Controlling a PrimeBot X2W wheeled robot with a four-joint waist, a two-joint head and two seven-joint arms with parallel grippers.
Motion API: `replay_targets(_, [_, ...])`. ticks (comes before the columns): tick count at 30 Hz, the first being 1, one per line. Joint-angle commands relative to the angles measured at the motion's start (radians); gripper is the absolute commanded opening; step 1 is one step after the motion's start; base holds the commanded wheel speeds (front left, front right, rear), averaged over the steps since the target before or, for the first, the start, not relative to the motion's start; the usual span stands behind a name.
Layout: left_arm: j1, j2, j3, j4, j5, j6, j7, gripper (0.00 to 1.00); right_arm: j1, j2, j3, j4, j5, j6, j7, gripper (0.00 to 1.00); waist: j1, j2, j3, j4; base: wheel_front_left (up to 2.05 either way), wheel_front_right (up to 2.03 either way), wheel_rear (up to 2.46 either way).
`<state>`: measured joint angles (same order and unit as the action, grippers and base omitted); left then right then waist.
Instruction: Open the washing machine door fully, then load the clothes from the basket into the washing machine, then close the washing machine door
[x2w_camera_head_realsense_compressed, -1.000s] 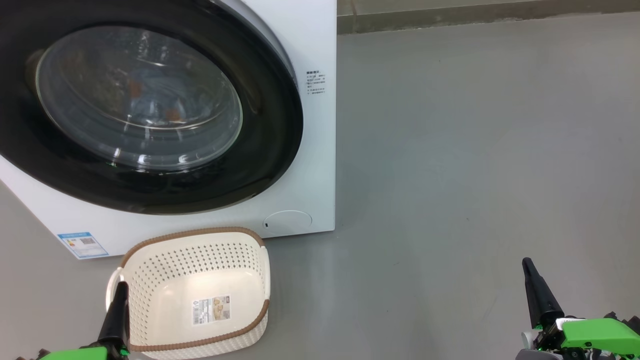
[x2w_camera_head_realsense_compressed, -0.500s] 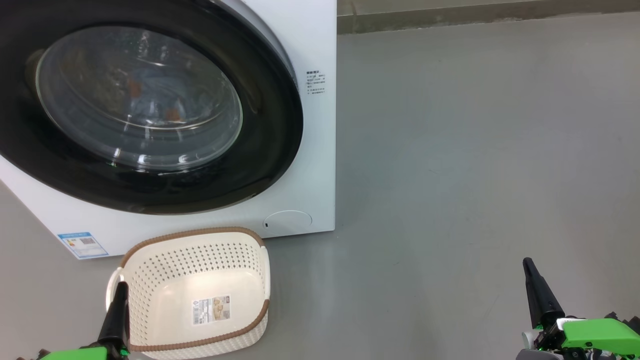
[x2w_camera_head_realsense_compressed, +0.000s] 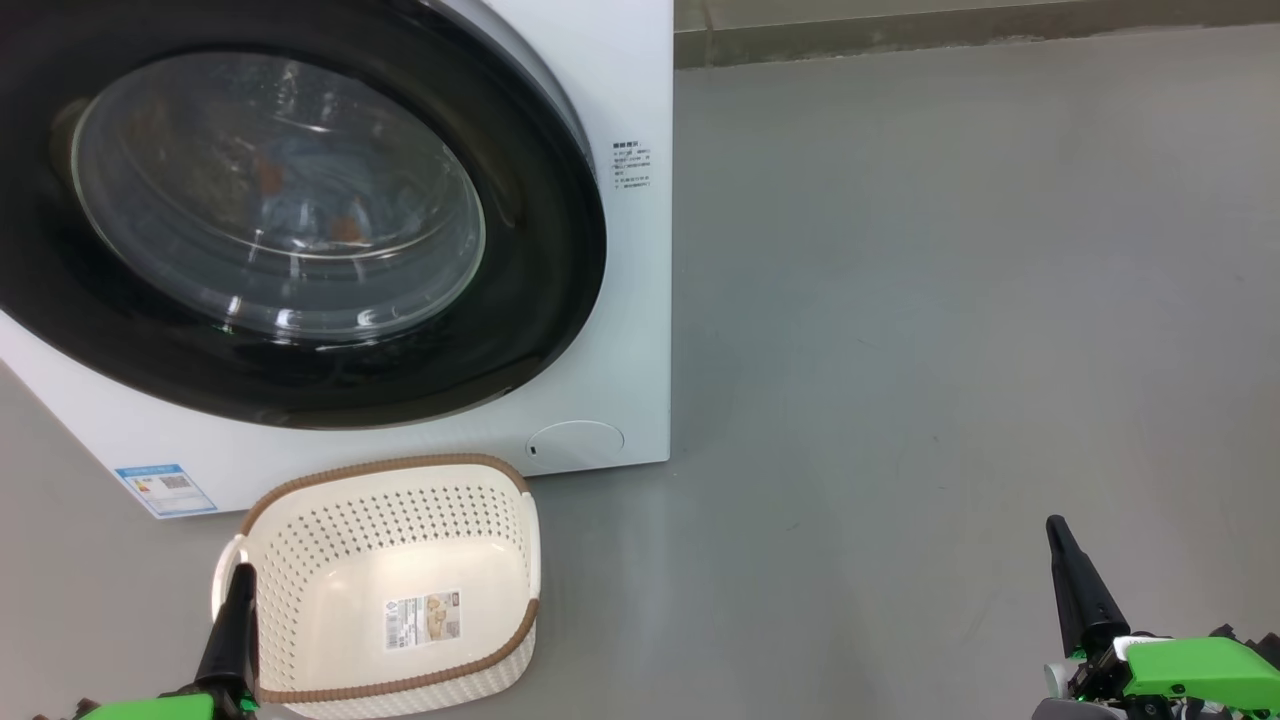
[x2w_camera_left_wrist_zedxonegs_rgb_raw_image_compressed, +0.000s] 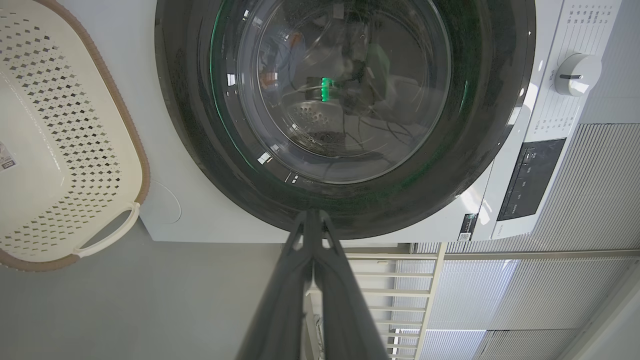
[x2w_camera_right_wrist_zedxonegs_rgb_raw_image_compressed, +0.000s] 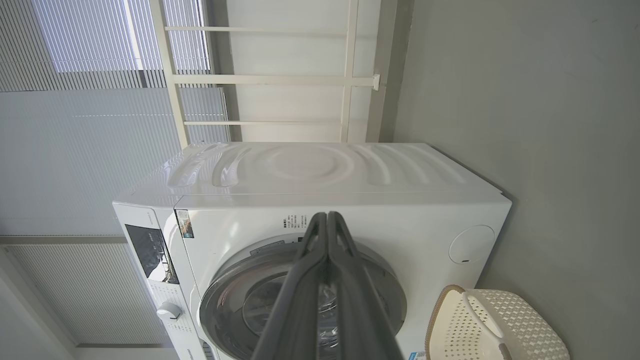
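Glossy black, the washing machine door sits shut against the white washing machine. Nothing has shifted since a second ago: we see the same scene, with both arms parked low. Our left gripper has its fingers pressed together just over the near-left rim of the basket. Our right gripper, likewise pinched together, stands well apart over the grey floor.

Through the glass bowl the clothes show as pale blue with orange-brown patches, inside the drum. The left wrist view gives us the dial and dark panel. The right wrist view gives us the machine's ribbed top and a white rail frame behind it.

The basket stands on the floor just before the machine, between our left gripper and the door's lower edge, its paper label uncovered.
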<state>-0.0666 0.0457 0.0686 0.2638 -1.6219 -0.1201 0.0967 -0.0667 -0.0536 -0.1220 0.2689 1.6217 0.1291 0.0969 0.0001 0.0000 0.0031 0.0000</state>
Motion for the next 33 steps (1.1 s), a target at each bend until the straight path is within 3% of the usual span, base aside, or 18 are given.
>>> replay_targets(1, [-0.041, 0.012, 0.035, -0.019, 0.005, -0.011, 0.008, 0.0, -0.04, -0.004, 0.017, -0.025, -0.006, 0.002, 0.009, 0.0, 0.0, 0.0, 0.0, 0.0, 0.0, 0.0, 0.0])
replay_targets(33, [-0.041, 0.009, 0.039, -0.019, 0.008, -0.011, 0.012, 0.0, -0.041, -0.001, 0.013, -0.024, -0.009, 0.002, 0.012, 0.0, 0.0, 0.0, 0.0, 0.0, 0.0, 0.0, 0.0])
